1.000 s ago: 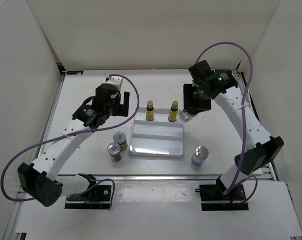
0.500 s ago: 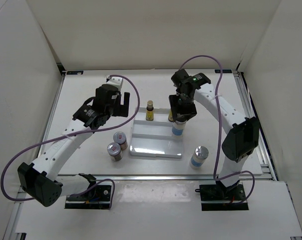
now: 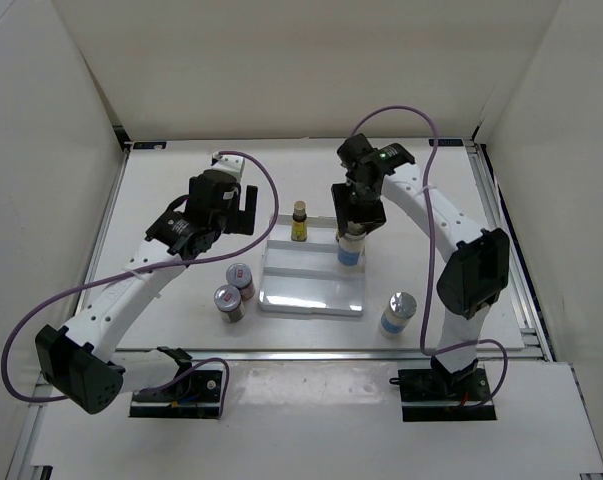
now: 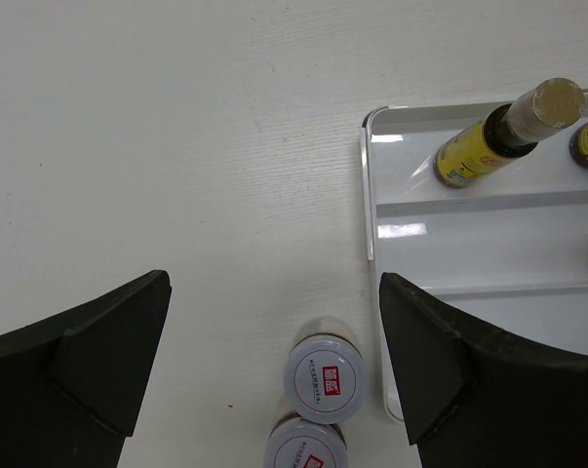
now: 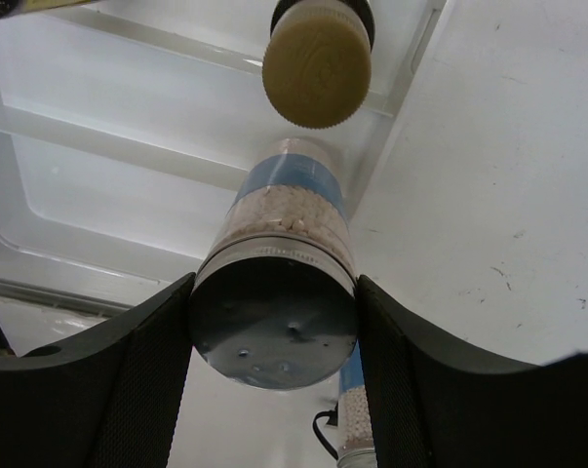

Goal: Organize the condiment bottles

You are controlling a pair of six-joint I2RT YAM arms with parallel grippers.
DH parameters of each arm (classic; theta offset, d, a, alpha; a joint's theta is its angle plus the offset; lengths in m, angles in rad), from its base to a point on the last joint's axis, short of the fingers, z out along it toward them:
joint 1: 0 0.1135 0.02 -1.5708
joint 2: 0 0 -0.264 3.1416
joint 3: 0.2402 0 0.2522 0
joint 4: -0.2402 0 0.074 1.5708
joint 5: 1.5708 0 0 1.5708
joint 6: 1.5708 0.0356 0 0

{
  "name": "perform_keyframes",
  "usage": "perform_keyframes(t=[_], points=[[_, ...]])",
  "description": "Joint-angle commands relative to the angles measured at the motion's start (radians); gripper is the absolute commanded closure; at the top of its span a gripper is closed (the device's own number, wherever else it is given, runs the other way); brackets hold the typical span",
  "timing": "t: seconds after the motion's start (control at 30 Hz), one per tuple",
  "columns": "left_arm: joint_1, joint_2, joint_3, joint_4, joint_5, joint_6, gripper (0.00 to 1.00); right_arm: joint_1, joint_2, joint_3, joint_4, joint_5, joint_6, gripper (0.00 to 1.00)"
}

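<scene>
Blue bottle [image 3: 350, 252] just lowered over the tray's right end, right jaws clamped on it; left jaws wide, idle. Drop-off looks next.

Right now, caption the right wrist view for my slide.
Right hand grips a clear-blue bottle over the white tray.

Two slim yellow bottles stand in the scene, one left [image 3: 300, 222] and one right [image 5: 317, 60]. There are two clear-blue bottles, far [image 3: 350, 250] and near [image 3: 397, 314], two short jars, far [image 3: 240, 277] and near [image 3: 228, 301], and one white tray [image 3: 311, 296].
</scene>
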Motion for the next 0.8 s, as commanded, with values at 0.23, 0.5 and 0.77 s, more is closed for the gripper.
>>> perform_keyframes(t=[0.23, 0.5, 0.77], points=[[-0.003, -0.039, -0.001, -0.004, -0.032, 0.009, 0.01, 0.007, 0.046, 0.103, -0.022, 0.001, -0.018, 1.0], [-0.003, -0.029, -0.001, -0.004, -0.032, 0.019, 0.01, 0.007, 0.053, 0.025, 0.018, 0.025, -0.027, 1.0], [-0.003, -0.029, -0.001, -0.004, -0.032, 0.019, 0.01, 0.007, 0.013, -0.013, 0.068, 0.092, -0.027, 1.0]])
